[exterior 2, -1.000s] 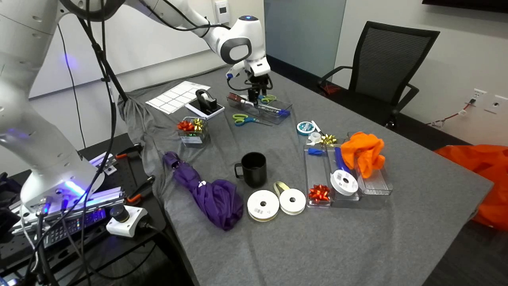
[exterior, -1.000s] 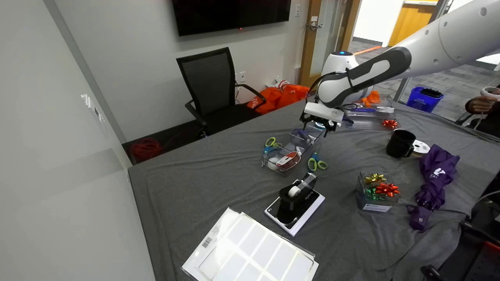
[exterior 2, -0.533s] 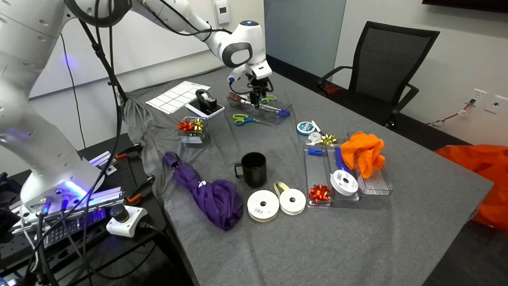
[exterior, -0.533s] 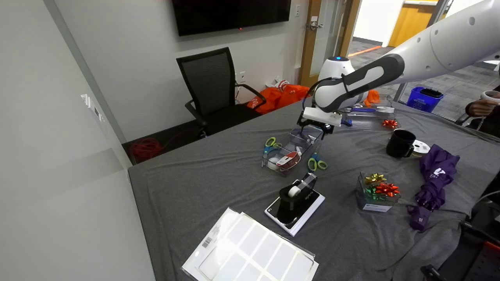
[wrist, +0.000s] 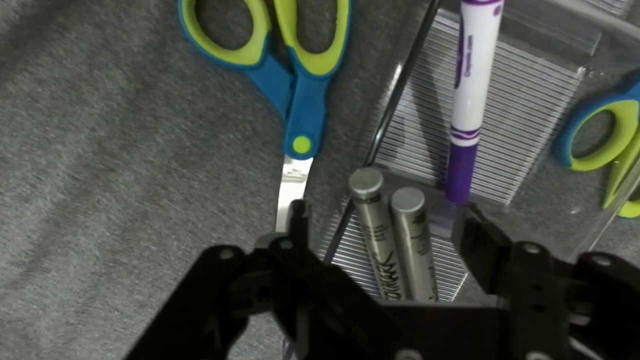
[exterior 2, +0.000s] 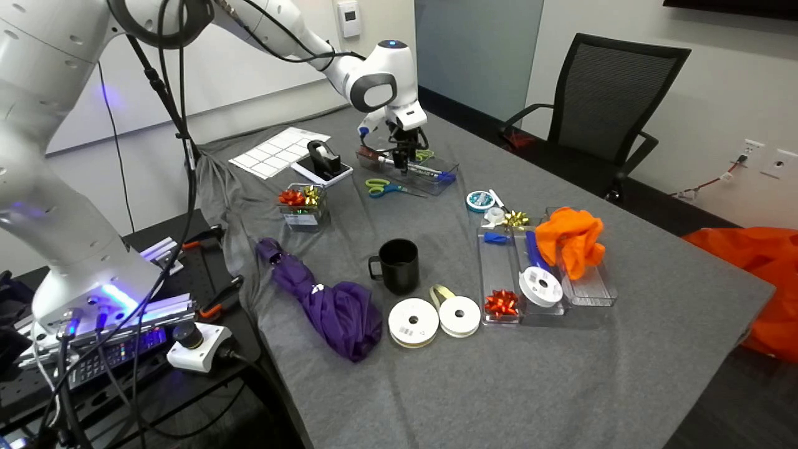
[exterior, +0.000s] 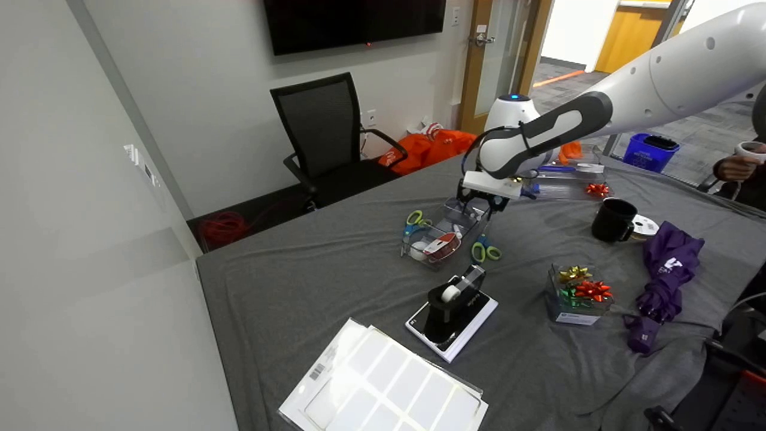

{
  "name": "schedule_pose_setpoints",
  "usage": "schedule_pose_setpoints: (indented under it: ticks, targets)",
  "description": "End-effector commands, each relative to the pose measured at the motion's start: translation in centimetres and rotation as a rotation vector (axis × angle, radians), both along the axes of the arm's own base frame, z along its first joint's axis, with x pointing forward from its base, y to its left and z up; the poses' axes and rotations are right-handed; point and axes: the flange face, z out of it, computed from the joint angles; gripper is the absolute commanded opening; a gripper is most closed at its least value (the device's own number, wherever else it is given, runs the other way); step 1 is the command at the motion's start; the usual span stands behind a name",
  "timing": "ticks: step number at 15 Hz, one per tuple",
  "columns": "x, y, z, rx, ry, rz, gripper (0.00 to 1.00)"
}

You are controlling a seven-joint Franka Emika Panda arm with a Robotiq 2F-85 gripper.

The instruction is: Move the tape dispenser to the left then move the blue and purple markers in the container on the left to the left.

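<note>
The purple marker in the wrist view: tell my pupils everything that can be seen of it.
The purple marker looks like plastic: a slim white barrel with purple lettering and bands, and a solid purple tip, probably the cap. More purple shows at the picture's top edge, which cuts off the far end. It lies slanted over the ribbed floor of the clear container; what supports it is unclear. The open claw is near its purple tip; contact can't be judged.

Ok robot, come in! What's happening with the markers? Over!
Gripper open, two silvery markers seen between its jaws, not gripped. Purple marker in the container. Tape dispenser on the black-and-white slab. Maybe in the way: scissors beside the container.
</note>
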Motion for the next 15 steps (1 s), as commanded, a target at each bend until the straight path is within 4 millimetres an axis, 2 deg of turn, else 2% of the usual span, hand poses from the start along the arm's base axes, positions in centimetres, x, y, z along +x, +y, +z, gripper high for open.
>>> schedule_pose_setpoints:
  ticks: [1, 5, 9, 11, 15]
  targets:
    - [0.5, 0.0, -0.6, 0.008, -0.004, 0.015, 0.45]
    - [0.5, 0.1, -0.9, 0.007, -0.004, 0.016, 0.17]
    - [0.5, 0.1, -0.7, 0.008, -0.009, 0.018, 0.0]
    - [0.4, 0.1, -0.2, 0.014, -0.014, 0.021, 0.04]
    - [0.2, -0.1, 0.9, 0.032, -0.023, 0.018, 0.04]
